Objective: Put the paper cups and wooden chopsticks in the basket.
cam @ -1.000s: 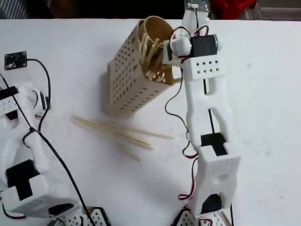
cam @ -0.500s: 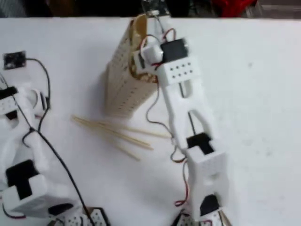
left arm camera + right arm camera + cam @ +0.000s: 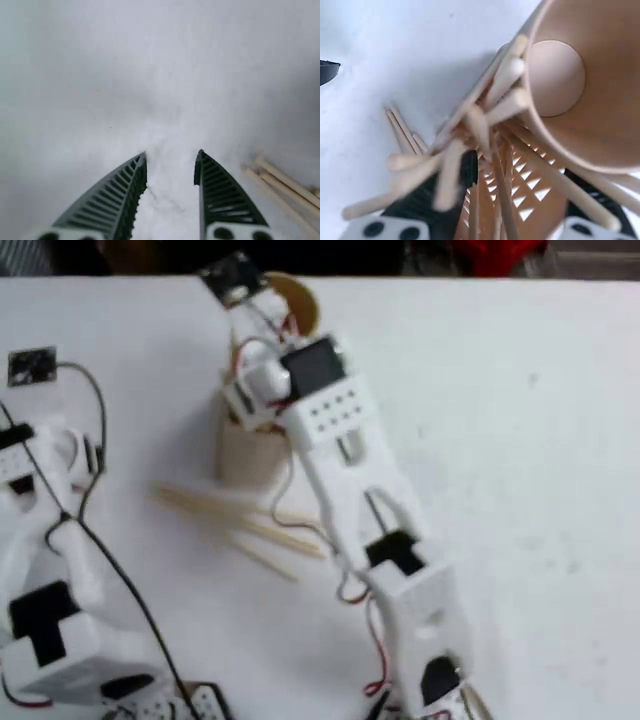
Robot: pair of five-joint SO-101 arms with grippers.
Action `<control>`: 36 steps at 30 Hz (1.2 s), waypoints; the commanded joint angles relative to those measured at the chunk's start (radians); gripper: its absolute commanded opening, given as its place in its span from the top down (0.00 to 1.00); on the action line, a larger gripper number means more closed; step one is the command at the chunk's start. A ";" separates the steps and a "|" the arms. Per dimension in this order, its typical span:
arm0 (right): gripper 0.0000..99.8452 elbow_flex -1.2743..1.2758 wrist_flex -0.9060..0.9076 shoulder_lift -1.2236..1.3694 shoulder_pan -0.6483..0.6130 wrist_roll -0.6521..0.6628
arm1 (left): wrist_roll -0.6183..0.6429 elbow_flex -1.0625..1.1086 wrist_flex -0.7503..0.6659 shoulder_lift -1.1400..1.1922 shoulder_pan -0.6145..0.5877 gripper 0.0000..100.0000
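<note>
The right arm stretched from the near edge of the white table toward its far edge, left of the middle. There the tall beige perforated basket stood, most of it covered from above by the arm's wrist. The right gripper hung directly over the basket's mouth. A brown paper cup sat at that mouth with its open end toward the wrist camera and its round bottom visible. It was touching a bundle of pale wooden sticks that stood on end in the basket and fanned out beside the cup. Whether this gripper was clamped on anything could not be told, because the bundle hid its tip.

Several loose wooden chopsticks lay flat on the table between the basket and the near edge. They lay side by side at a slant, and one end ran under the right arm.

The left arm sat folded at the table's left edge. The left gripper was over bare table with its ribbed fingers spread apart and nothing between them, and the ends of the loose chopsticks lay near it. A small black board lay by the left edge toward the far corner. A black cable ran from it across the left arm.
</note>
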 commanded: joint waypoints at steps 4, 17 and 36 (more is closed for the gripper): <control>0.67 -0.055 -0.002 -0.113 -0.001 0.017 | -0.014 -0.035 -0.017 -0.007 -0.005 0.83; 0.67 -0.055 -0.090 -0.225 -0.001 0.012 | -0.014 -0.035 -0.017 -0.007 -0.005 0.83; 0.68 -0.002 -0.114 0.091 0.067 0.011 | -0.012 -0.035 -0.014 -0.007 -0.005 0.83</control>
